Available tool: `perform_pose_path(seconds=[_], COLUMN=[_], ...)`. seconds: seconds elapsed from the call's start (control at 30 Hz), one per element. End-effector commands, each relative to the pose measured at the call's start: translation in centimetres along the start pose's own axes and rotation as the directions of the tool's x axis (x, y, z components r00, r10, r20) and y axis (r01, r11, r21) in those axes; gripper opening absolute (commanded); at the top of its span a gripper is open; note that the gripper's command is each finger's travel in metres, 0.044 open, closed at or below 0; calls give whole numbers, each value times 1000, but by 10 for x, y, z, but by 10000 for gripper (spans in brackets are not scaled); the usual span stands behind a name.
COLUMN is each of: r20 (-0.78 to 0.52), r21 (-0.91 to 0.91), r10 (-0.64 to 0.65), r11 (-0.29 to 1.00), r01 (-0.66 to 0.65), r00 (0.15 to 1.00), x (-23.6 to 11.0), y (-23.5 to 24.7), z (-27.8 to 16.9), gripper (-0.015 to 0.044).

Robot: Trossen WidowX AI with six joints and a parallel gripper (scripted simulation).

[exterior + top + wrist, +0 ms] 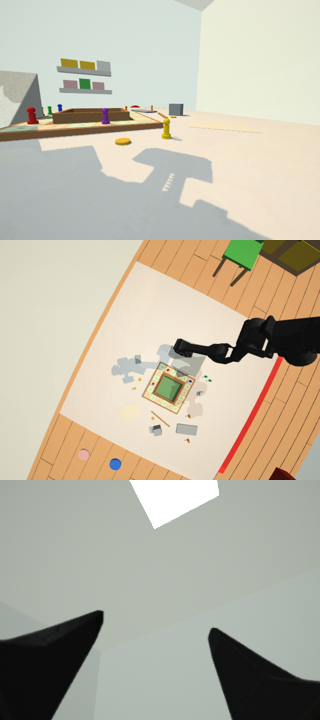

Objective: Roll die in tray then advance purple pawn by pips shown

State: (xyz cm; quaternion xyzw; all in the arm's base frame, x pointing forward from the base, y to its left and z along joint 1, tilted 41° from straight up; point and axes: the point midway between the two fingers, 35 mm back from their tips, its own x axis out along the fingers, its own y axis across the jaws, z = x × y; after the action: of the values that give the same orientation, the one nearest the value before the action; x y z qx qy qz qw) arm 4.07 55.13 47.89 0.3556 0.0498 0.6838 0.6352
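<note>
Your pincer (155, 630) gapes wide, empty, aimed at the ceiling. The die (199, 393), at the board's (147, 396) three o'clock, looks light, rigid, slick: pinch opposite flat faces.

Floor (180, 255): light wood planks, dark seams; a large cream tabletop stands above it, with a red strip (258, 405) along one edge. Walls: pale green wall (129, 33) meets a cream wall (258, 51) at a corner; two grey wall shelves (84, 71) one above the other, upper with yellow and grey panels, lower with pink and green. Furniture: green chair (242, 252) beside a dark brown unit (292, 255) at the tabletop's far end. Ceiling: bright white rectangular panel (175, 500). Hard-edged grey shadows fall across the tabletop.
</note>
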Motion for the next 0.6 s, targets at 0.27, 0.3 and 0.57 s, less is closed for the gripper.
perform_pose_path(seconds=[0.27,0.3,0.57], r20=[122,139,277], r21=[208,231,435], r10=[182,209,405], r11=[956,944,756], r01=[-205,-237,-490], r00=[976,968,871], x=[-28,-32,-82], y=[104,117,204], z=[47,54,113], gripper=[275,275,275])
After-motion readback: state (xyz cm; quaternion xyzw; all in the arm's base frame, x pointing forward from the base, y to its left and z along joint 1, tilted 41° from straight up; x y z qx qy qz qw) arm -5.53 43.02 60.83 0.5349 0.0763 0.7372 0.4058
